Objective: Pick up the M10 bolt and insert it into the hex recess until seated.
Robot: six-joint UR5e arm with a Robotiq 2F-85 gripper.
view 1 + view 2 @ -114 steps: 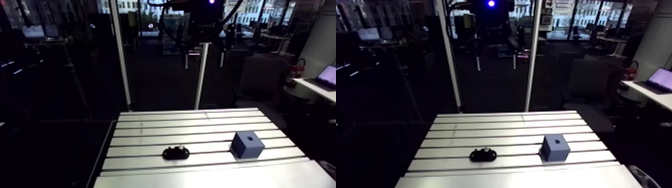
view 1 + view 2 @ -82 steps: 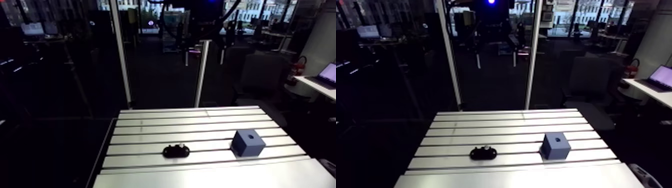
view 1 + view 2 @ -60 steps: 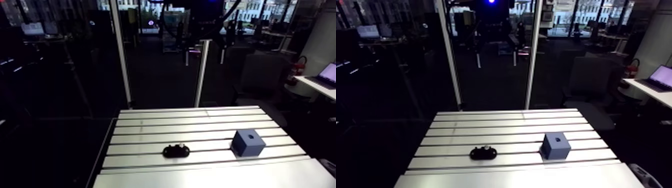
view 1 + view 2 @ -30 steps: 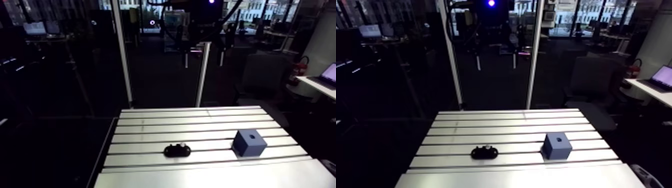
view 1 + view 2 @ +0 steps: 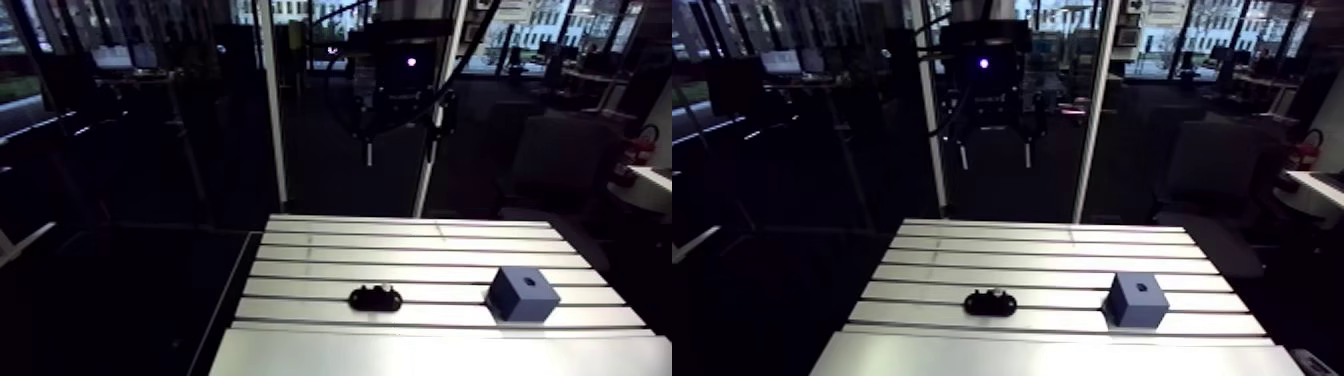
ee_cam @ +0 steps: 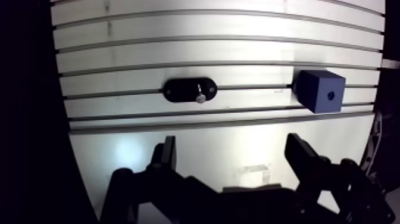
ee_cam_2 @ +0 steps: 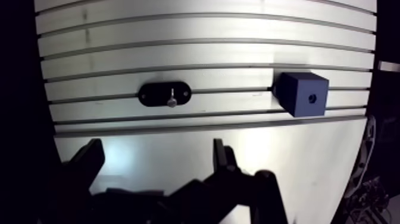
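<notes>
Jaws wide apart (wrist (image 5: 988, 70) high)

The slotted aluminium surface (image 5: 420, 245) carries two things, well apart, both lying across the same slot. A black oval holder (image 5: 375, 298) sits left of the middle. A blue cube (image 5: 523, 294) sits nearer the right edge in the arm view.
</notes>
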